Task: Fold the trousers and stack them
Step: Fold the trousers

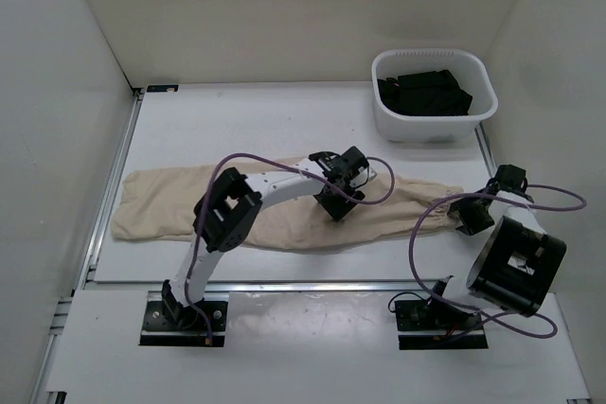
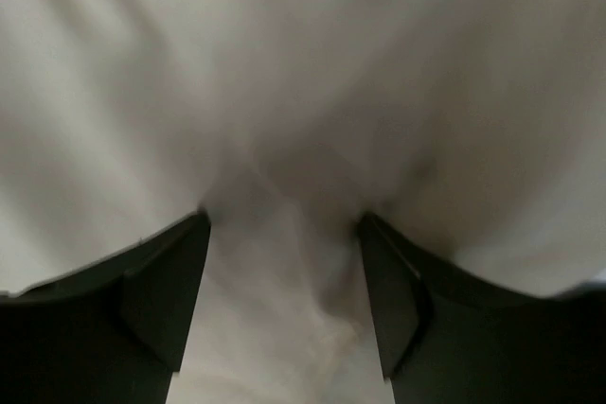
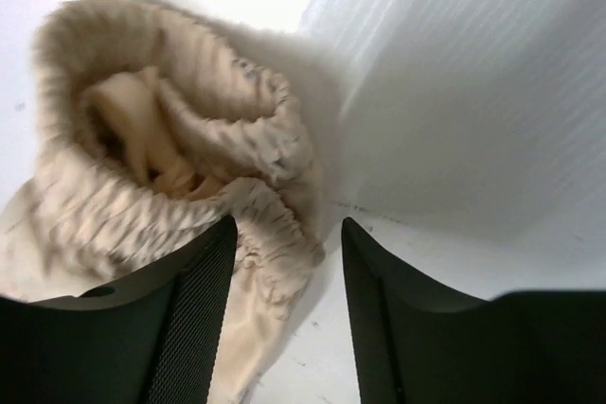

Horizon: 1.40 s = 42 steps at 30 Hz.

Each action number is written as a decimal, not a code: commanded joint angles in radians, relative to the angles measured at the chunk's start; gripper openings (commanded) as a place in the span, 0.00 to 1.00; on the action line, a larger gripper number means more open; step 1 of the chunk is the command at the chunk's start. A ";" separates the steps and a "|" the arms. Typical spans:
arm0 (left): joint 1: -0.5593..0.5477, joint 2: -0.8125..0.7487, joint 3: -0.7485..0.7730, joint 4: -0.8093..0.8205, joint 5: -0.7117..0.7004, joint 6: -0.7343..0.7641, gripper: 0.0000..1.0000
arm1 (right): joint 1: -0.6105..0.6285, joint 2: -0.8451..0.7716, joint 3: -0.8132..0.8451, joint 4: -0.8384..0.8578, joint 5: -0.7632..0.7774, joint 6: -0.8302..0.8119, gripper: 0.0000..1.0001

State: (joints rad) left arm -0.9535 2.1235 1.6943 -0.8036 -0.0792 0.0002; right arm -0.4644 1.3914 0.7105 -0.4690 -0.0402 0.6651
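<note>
Beige trousers (image 1: 189, 203): stretched lengthwise across the tabletop (image 1: 256, 130); we judge them ready for folding.
Right pincer (image 3: 286, 234): fingers apart beside the waistband (image 3: 189, 139), poised to pinch.
Left pincer (image 2: 284, 219): apart, straddling a cloth ridge midway along.
Tub (image 1: 431, 130): black clothes (image 1: 421, 92), far right.

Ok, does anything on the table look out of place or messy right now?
Only the trousers: they lie stretched across the table unfolded, and the elastic waistband at the right end is scrunched into a lump beside the open right claw. Nothing looks spilled or damaged.
</note>
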 commanded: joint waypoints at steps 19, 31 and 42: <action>0.009 0.056 -0.071 0.063 0.022 0.000 0.77 | -0.003 0.155 -0.032 0.154 -0.058 0.103 0.10; 0.163 -0.235 -0.033 -0.080 0.033 0.000 0.89 | -0.023 -0.218 0.061 0.035 0.167 -0.016 0.00; 0.685 -0.436 -0.522 -0.082 -0.103 0.000 0.89 | 0.371 -0.304 0.548 -0.224 0.500 -0.219 0.00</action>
State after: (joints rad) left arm -0.3271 1.6985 1.2663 -0.8593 -0.1799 -0.0002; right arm -0.3241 1.1126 1.0985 -0.6235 0.2985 0.5304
